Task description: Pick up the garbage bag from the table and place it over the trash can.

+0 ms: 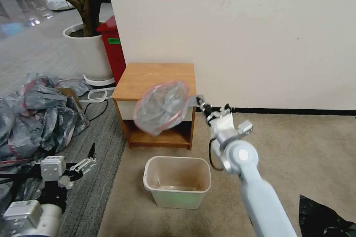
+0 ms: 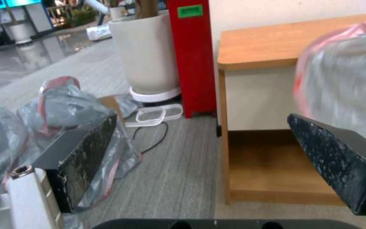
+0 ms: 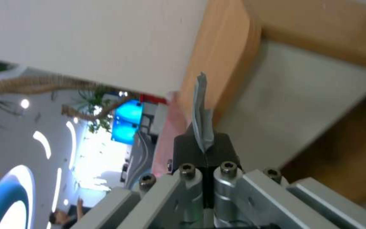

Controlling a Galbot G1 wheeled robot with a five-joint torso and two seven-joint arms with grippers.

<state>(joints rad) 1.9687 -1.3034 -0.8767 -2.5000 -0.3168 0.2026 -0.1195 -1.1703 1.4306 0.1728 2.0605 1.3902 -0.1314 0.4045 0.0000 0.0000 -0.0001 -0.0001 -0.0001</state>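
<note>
a tall red plastic bin (image 1: pixel 112 48) stands against the wall, touching a big white round planter (image 1: pixel 87 53) with a tree. a heap of crinkled grey plastic bags (image 1: pixel 35 113) lies on the grey carpet. a black plastic bag (image 1: pixel 326 219) lies on the beige floor.

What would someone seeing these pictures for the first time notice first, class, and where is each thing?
The garbage bag hangs in the air in front of the table, pinched at one edge by the right gripper, its jaws shut on the plastic. Below it, the trash can stands open on the carpet. The left gripper waits low, jaws open, beside the heap of grey bags.
</note>
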